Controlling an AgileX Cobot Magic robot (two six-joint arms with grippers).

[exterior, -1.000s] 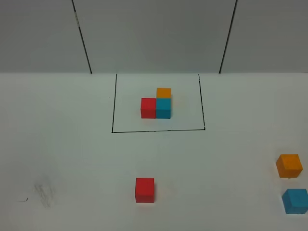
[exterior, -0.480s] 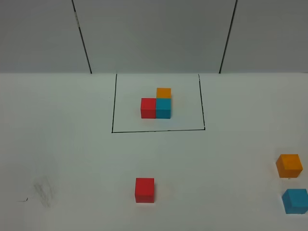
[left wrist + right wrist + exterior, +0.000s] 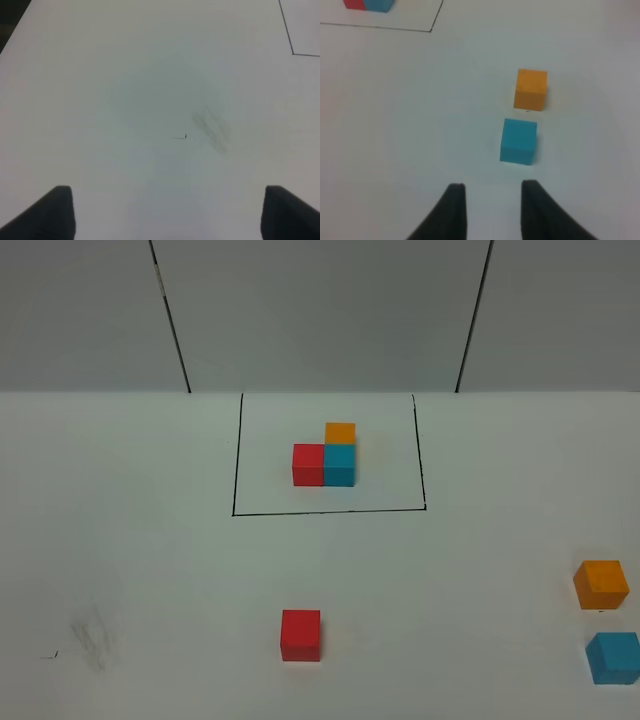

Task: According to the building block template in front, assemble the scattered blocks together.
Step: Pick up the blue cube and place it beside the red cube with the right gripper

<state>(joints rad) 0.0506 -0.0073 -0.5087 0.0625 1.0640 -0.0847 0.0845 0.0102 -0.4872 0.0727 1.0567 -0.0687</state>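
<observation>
The building block template (image 3: 325,460) is a red, blue and orange cube cluster inside a black-line rectangle (image 3: 330,510) at the table's middle back. The scattered red cube (image 3: 300,634) lies at the front centre. The scattered orange cube (image 3: 601,584) and blue cube (image 3: 613,657) lie at the front right, apart from each other. No gripper shows in the exterior high view. My left gripper (image 3: 172,215) is wide open and empty over bare table. My right gripper (image 3: 492,210) is open and empty, just short of the blue cube (image 3: 518,141), with the orange cube (image 3: 530,89) beyond it.
A grey scuff mark (image 3: 92,640) is on the white table at the front left and also shows in the left wrist view (image 3: 212,127). A grey wall with two dark seams (image 3: 172,320) stands behind the table. The template's edge (image 3: 369,4) shows in the right wrist view.
No cube has moved. The faint grey shade around the scuff mark at the front left has thinned slightly.
</observation>
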